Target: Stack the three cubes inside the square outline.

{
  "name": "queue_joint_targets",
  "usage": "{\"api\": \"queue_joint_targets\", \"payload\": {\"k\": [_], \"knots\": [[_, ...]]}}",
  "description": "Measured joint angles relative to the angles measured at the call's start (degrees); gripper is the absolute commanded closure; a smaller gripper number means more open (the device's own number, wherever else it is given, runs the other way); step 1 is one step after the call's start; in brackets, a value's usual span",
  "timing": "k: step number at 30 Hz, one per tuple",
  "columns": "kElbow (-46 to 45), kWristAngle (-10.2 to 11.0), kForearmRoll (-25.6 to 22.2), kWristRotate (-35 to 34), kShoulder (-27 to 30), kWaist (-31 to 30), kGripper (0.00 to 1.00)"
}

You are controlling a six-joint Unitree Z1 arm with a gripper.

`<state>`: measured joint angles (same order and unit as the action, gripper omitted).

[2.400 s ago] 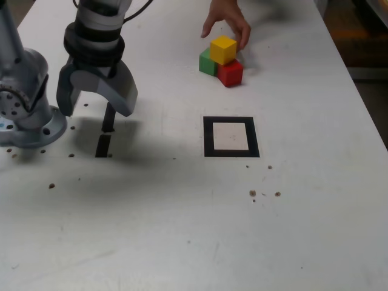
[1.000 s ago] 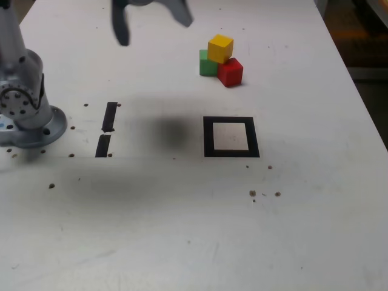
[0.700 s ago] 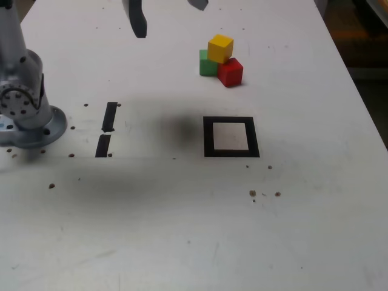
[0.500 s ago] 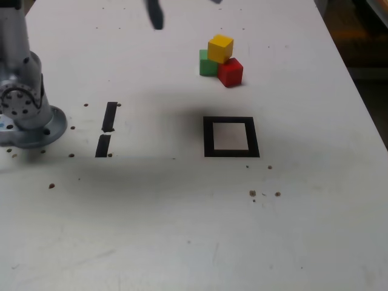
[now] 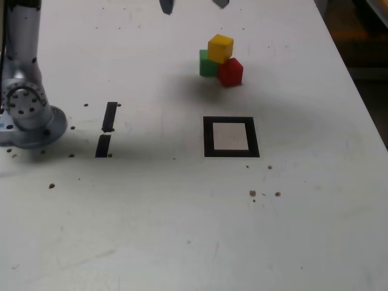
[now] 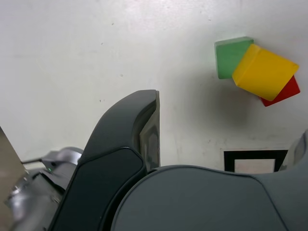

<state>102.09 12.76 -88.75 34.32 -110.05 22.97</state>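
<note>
Hovering high over the far part of the white table (image 5: 182, 230), the gripper (image 5: 194, 5) shows only as two dark fingertips (image 5: 167, 7) at the top edge of the exterior view, spread wide apart with nothing between them. Jaws are open, holding nothing.

Cube pile sits just below and slightly to the exterior view's right of the gripper, clear of both fingers. Green cube (image 5: 207, 63) and red cube (image 5: 230, 72) are on the table, touching each other; yellow cube (image 5: 220, 48) rests on top, straddling both and turned at an angle to them. Wrist view confirms: yellow cube (image 6: 263, 72) overlaps the green cube (image 6: 230, 57) and hides most of the red cube (image 6: 284, 92), which peeks out beyond it.

Square outline (image 5: 208, 137) lies nearer the camera than the pile, well apart from the gripper, pale inside and empty. In the wrist view only the far side of it (image 6: 250, 155) shows past the gripper body, with one dark finger (image 6: 144, 125) in the foreground.

Arm base (image 5: 24, 115) sits at the exterior view's left, far from the gripper. Two short black tape strips (image 5: 109, 116) lie between the base and the outline. Small brown specks (image 5: 253, 193) are scattered on the table below the outline.
</note>
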Motion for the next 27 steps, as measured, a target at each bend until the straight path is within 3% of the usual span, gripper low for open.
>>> {"api": "queue_joint_targets", "payload": {"k": [5,11,16,27], "knots": [[-3.2,-1.1,5.9,9.3,-2.0,0.1,0.01],[-7.4,-1.1,13.3,11.0,-4.4,0.1,0.02],[-8.2,-0.5,15.3,12.4,-6.1,0.1,0.05],[-8.5,-0.5,18.1,14.1,-7.6,0.1,0.36]]}}
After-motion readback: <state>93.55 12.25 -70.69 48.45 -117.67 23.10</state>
